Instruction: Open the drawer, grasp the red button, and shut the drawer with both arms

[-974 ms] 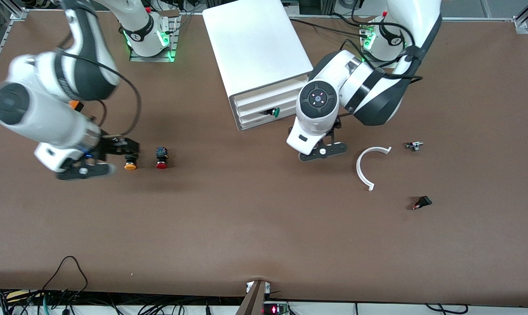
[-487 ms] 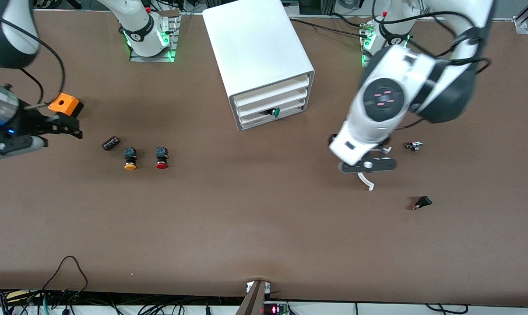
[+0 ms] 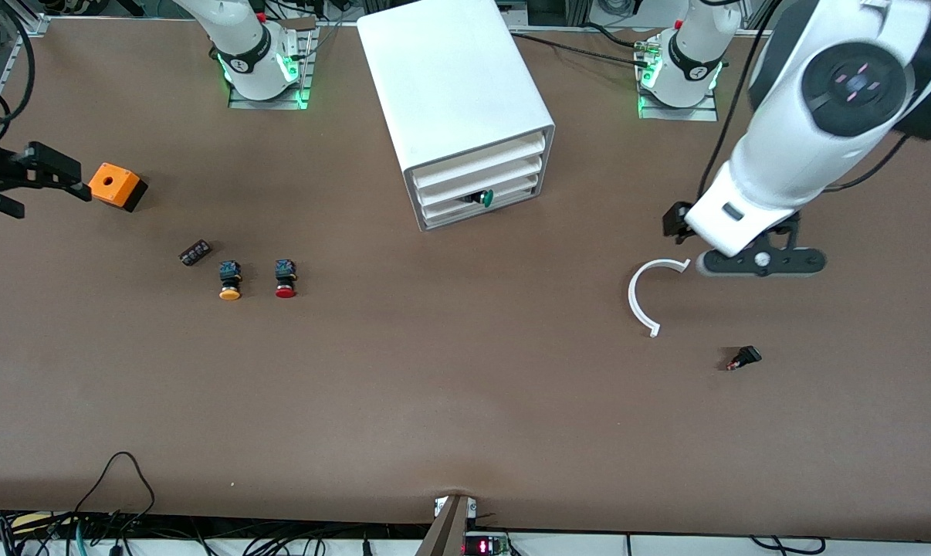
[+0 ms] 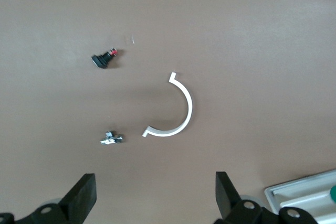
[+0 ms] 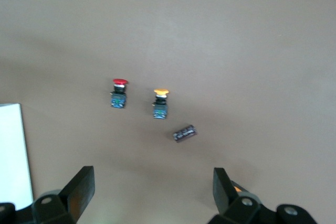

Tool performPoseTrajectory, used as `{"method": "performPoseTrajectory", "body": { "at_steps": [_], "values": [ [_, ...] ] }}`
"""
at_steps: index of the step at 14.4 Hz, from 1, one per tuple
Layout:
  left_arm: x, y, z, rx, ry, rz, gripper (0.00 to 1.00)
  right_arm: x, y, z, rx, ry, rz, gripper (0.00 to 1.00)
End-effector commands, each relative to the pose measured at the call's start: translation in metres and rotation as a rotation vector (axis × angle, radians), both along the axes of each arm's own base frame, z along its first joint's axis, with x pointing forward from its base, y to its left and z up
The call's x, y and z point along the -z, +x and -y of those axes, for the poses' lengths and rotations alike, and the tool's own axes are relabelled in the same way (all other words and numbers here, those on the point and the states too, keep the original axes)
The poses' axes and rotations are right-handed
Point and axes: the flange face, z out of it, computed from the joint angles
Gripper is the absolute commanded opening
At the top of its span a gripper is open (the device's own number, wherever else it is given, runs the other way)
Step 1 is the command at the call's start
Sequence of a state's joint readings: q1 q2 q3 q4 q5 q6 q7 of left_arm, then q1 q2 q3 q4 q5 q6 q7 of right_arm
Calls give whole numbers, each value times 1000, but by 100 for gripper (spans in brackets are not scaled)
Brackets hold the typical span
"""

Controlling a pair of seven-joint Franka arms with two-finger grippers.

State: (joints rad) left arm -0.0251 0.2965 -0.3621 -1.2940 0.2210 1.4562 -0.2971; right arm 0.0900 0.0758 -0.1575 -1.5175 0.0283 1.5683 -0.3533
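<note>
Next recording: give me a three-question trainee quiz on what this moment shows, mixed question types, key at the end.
1. True or false: the small red-capped push button lies inside the white boxy drawer cabinet.
2. Which gripper is over the white curved plastic strip's end of the table: A) left gripper, B) right gripper?
3. Fill in: beside the red-capped button lies a button with an ____ cap.

Key: 1 false; 2 A; 3 orange.
</note>
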Motion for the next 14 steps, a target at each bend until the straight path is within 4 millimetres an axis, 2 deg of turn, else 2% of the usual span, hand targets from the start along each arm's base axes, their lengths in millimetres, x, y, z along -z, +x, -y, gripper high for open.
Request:
{"method": "performPoseTrajectory", "body": {
  "at_steps": [1,2,3,5,6,7,8,10,11,14],
  "values": [
    [-25,-16,-28,78,-4,-57,100,6,5,8,-60,-39,-24,100],
    [-46,-26,-46,91,-55,-57,100,6,5,11,-70,-40,-24,100],
    [-51,-44,-64,87,-86,-67,100,7,5,13,-79,-38,-26,100],
    [-32,-59,-85,52,-84,-63,100,6,4,13,-79,-41,-25,100],
    [-31,-63,-99,31,-92,-41,100,8,5,14,-83,-39,-28,100],
    [-35,-67,-100,35,-114,-5,100,6,4,19,-67,-33,-25,100],
    [-31,-67,-105,22,-119,15,100,2,2,28,-36,-27,-14,100],
    [-33,-62,-128,-15,-120,34,100,-1,-4,45,-13,10,-13,100],
    [-35,-63,-135,-26,-120,30,100,-7,-8,47,-11,13,-8,100],
    [-34,-65,-138,-53,-114,-12,100,-6,-9,42,-23,4,-23,100]
  ]
}}
